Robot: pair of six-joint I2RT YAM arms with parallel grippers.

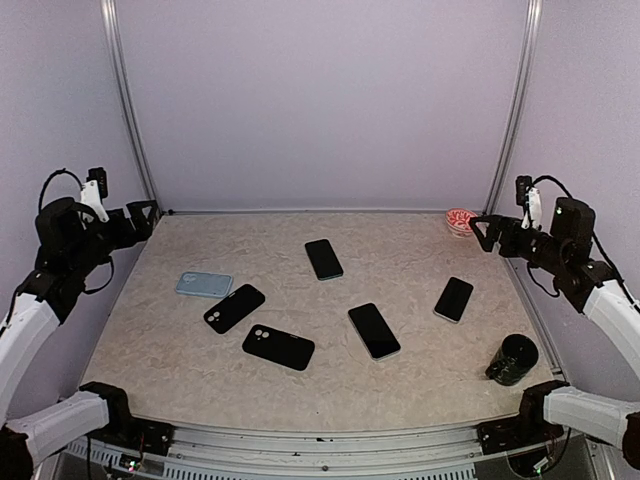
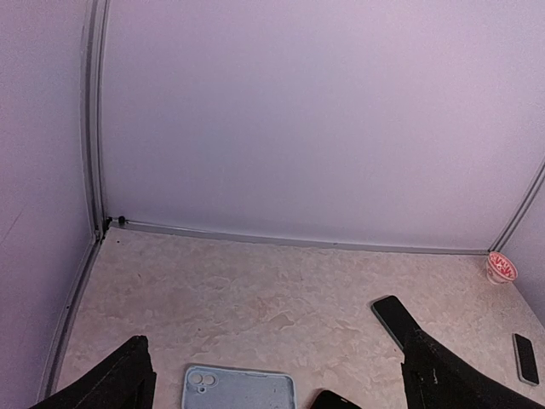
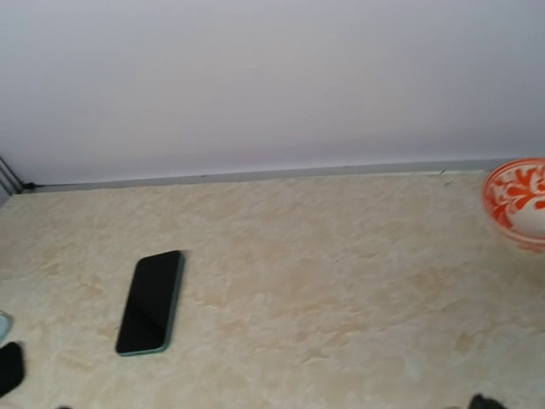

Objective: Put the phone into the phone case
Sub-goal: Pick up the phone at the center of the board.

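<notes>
beige marbled table [image 1: 420, 380] had a phone [image 1: 373, 330] mid-table, just beside a black case [image 1: 278, 347]. left gripper [image 1: 143, 218] and right gripper [image 1: 483, 230] both hung wide, holding nothing. pickup hadn't begun imo; next move called for reaching down to that phone.

Enclosure: back wall [image 1: 320, 100] and side walls [image 1: 50, 90] are plain pale lilac panels. Aluminium posts stand in the back corners, left upright [image 1: 128, 100] and right upright [image 1: 514, 100]. A metal strip [image 1: 300, 211] runs along the base of the back wall. The table [image 1: 420, 385] top is beige, marbled and matte. A slotted aluminium rail [image 1: 320, 445] runs along its near edge. Light is soft and even, shadows faint.
</notes>
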